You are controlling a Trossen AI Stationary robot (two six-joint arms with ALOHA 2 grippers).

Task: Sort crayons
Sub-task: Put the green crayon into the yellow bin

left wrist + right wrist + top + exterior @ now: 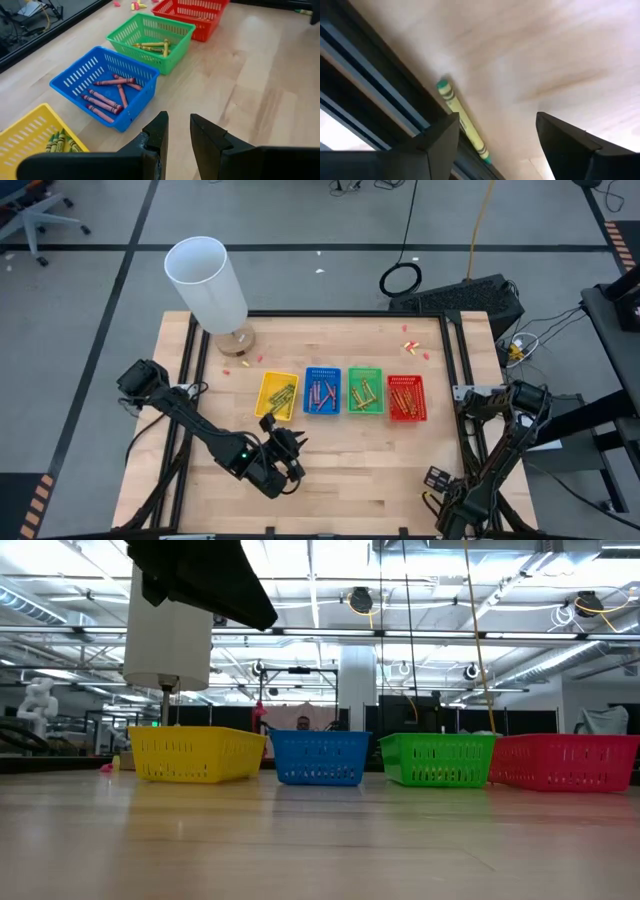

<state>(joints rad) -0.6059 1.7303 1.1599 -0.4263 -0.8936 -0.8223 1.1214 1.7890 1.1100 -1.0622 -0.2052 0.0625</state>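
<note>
Wooden table (340, 470) | crayons (107, 95) lying sorted in four trays (80, 80) | one green-tipped crayon (462, 120) remaining beside the table frame | left gripper (177, 137) hovering narrow, empty | right gripper (497, 145) gaping wide, empty.

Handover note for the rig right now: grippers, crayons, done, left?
Left gripper: slightly open, empty, above bare table in front of the yellow tray.
Right gripper: open, empty, low at the table's right edge frame.
Crayons: green ones in the yellow tray, pinkish-red in the blue tray, yellowish in the green tray, more in the red tray.
Left: one green-tipped yellow crayon by the frame at the right gripper; small scraps behind the trays.
</note>
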